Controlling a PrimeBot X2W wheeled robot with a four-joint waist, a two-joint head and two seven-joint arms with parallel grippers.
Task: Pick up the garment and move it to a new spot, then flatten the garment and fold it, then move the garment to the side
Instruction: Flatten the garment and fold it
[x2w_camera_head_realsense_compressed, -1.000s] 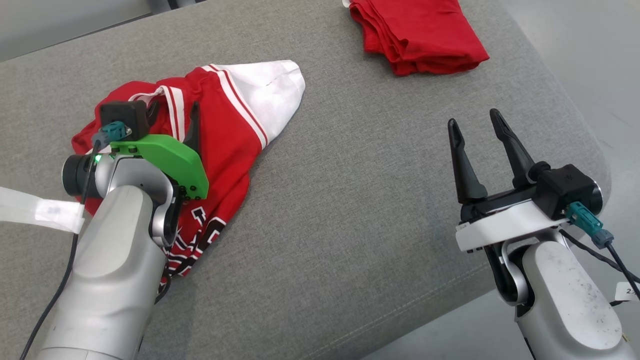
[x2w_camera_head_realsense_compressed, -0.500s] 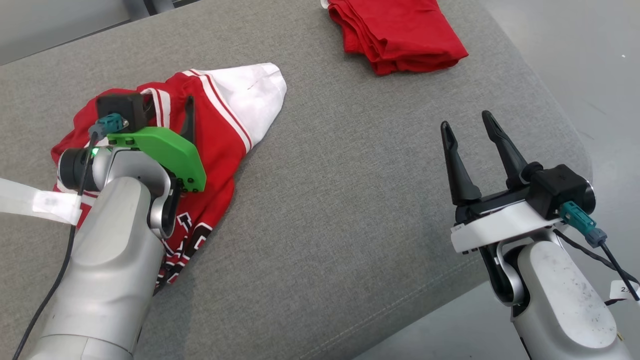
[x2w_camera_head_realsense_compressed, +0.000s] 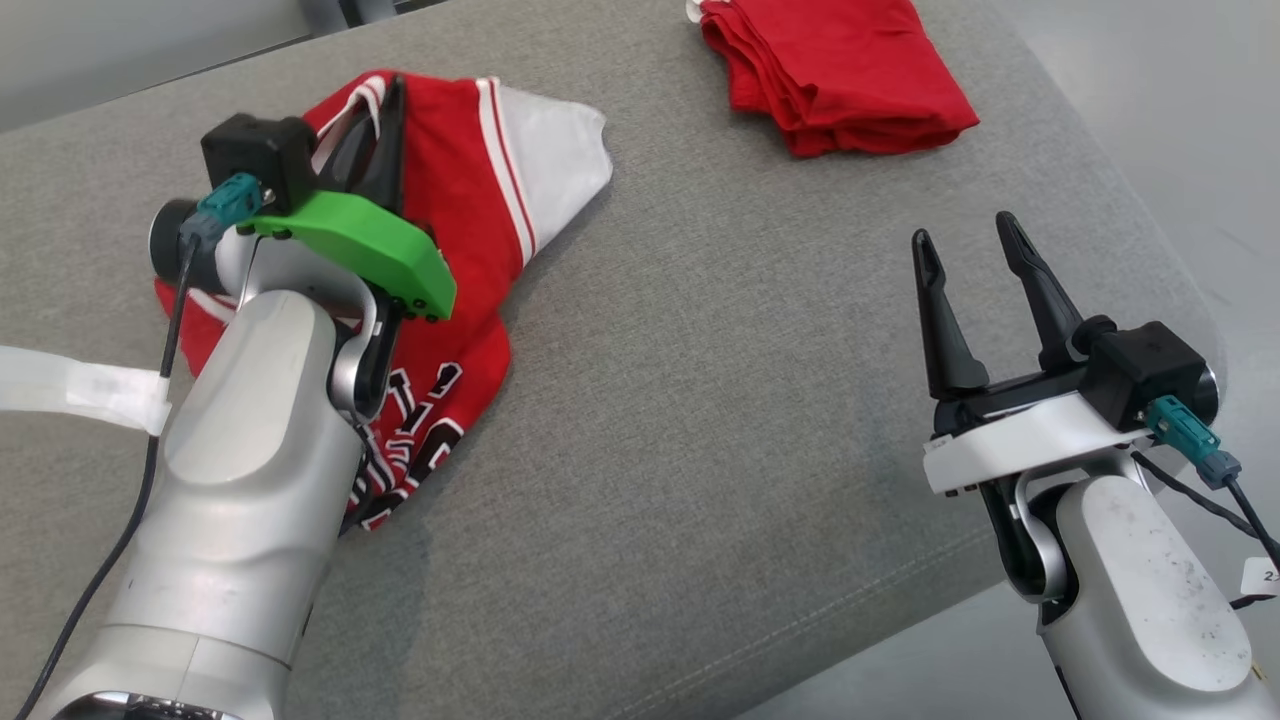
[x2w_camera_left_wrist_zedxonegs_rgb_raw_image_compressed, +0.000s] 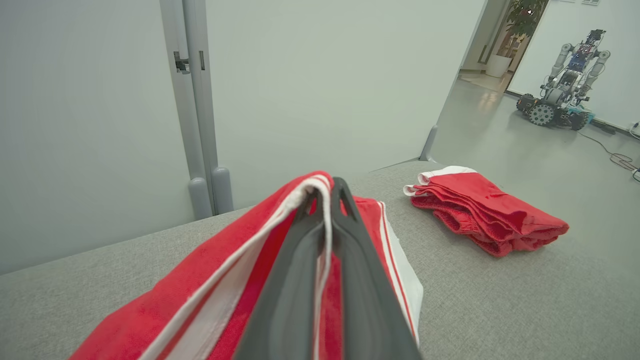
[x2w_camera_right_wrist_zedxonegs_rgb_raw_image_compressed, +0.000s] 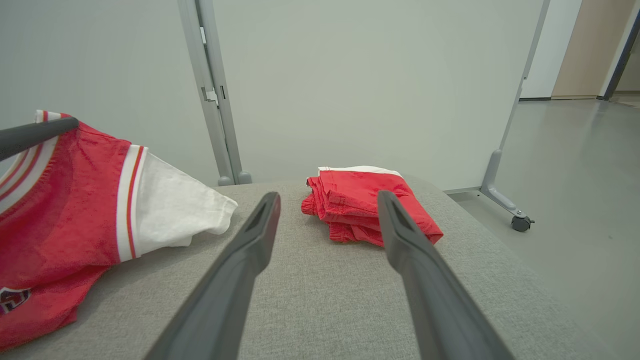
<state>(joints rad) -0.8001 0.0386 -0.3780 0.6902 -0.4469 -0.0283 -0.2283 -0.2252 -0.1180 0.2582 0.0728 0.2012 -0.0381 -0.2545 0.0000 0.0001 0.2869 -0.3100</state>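
Left gripper (x2w_camera_head_realsense_compressed: 380, 110) is clamping its jaws on the striped collar of the red jersey (x2w_camera_head_realsense_compressed: 450, 150), holding that edge raised while the rest is draping onto the grey bench (x2w_camera_head_realsense_compressed: 700, 400) near its far left. Right gripper (x2w_camera_head_realsense_compressed: 963, 232) is hovering, jaws apart, over the near right corner. Folded red clothes (x2w_camera_head_realsense_compressed: 840, 75) are lying at the far edge.

garment (x2w_camera_head_realsense_compressed: 455, 170): red, white sleeve, red-white stripes | folded cloth (x2w_camera_head_realsense_compressed: 840, 75): red, white edge | table (x2w_camera_head_realsense_compressed: 700, 400): grey

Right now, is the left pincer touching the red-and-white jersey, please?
Touching. The left wrist view shows the left pincer shut on the striped edge of the red-and-white jersey.
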